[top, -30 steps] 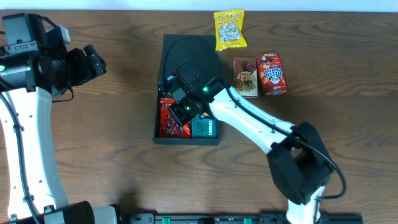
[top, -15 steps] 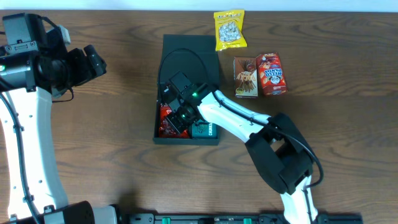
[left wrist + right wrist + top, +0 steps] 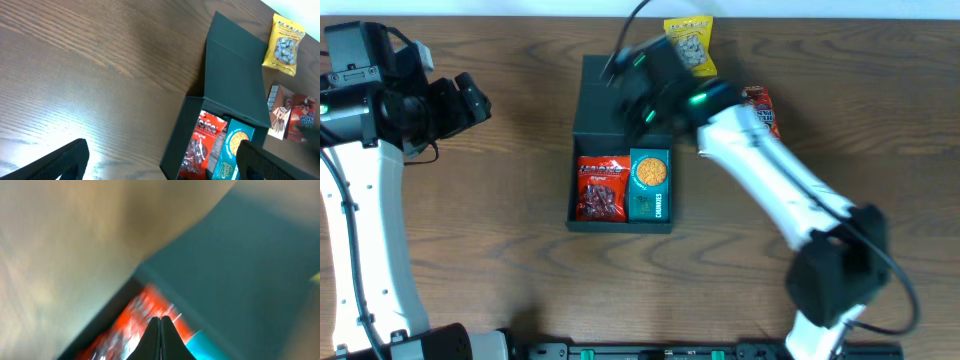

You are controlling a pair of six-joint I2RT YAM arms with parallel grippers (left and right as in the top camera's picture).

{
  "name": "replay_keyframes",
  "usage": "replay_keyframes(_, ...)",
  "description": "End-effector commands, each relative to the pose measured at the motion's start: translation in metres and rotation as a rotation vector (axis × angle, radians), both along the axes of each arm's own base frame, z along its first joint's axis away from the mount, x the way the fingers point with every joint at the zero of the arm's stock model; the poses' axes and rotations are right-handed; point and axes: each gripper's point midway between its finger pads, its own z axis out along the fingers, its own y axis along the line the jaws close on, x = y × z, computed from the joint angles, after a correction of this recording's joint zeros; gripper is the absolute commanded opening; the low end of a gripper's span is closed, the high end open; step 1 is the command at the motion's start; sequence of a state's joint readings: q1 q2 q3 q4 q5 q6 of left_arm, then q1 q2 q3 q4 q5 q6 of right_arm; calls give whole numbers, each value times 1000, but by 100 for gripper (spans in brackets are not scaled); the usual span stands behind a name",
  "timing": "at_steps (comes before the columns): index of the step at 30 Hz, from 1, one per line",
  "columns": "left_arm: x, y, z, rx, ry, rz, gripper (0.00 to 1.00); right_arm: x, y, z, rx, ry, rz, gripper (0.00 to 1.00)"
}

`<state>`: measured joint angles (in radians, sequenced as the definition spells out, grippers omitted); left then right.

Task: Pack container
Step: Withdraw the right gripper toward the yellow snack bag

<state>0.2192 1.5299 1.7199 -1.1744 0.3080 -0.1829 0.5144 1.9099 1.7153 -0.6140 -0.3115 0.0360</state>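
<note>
1. The dark teal-black matte cardboard box [image 3: 598, 110] lies centrally on the wooden tabletop [image 3: 500, 230], flap lid open.
2. Likely light, stiff but crushable; I'd take the lid's free edge.
3. My right tool [image 3: 161, 324] is closed, empty; my left tool [image 3: 472, 98] gapes wide.

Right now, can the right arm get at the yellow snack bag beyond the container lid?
Probably yes. The right end effector is above the container, close to the yellow snack bag, which lies uncovered on the table. Its jaws are shut, so it must open first.
</note>
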Motion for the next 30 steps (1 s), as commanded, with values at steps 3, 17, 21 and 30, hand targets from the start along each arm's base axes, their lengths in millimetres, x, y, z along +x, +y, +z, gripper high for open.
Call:
replay_keyframes(3, 1, 2, 1, 3, 1, 9, 95, 93, -104, -2, 69, -59, -301, 2)
replay_keyframes(17, -1, 6, -1, 22, 13, 21, 95, 150, -178, -128, 371, 273, -527, 81)
replay_keyframes(21, -3, 6, -2, 20, 25, 21, 95, 163, -191, -128, 334, 205, -589, 90)
replay_keyframes(30, -4, 5, -3, 16, 28, 24, 95, 176, -195, -155, 360, 234, -619, 77)
